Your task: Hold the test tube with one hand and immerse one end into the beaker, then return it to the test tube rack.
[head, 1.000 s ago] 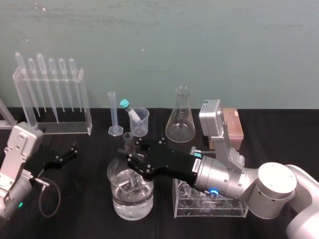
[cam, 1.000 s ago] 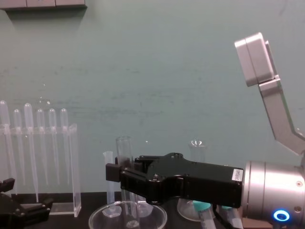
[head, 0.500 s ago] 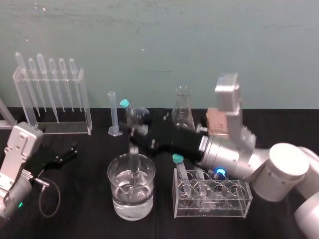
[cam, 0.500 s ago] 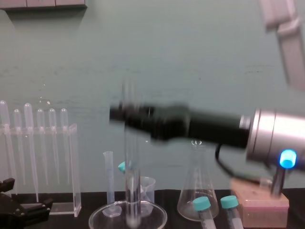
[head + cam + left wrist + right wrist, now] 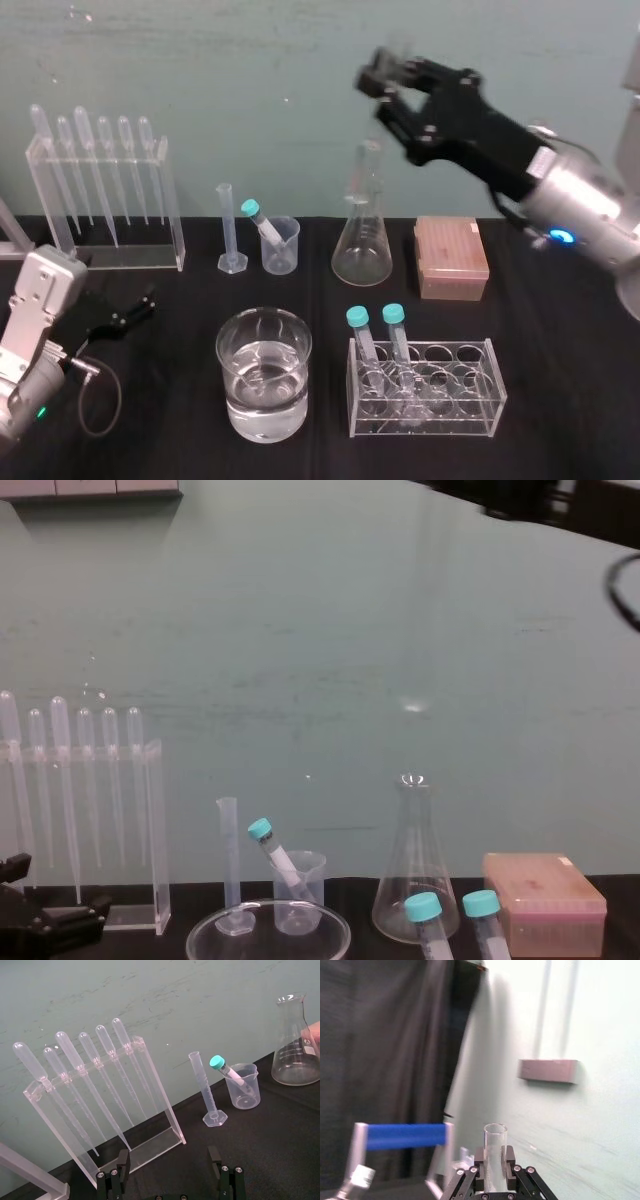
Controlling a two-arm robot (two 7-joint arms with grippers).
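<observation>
Head camera looks down on the table [image 5: 560, 400]; chest camera sits low, level toward the wall [image 5: 320, 630]. Left wrist camera rides just behind the left claw [image 5: 169, 1157], facing the pipette stand [image 5: 90, 1065] and flask [image 5: 295, 1050] ahead of it, both shared with those two. Right wrist camera, behind the raised right claw [image 5: 494, 1152], sights along its test tube [image 5: 495, 1135].
</observation>
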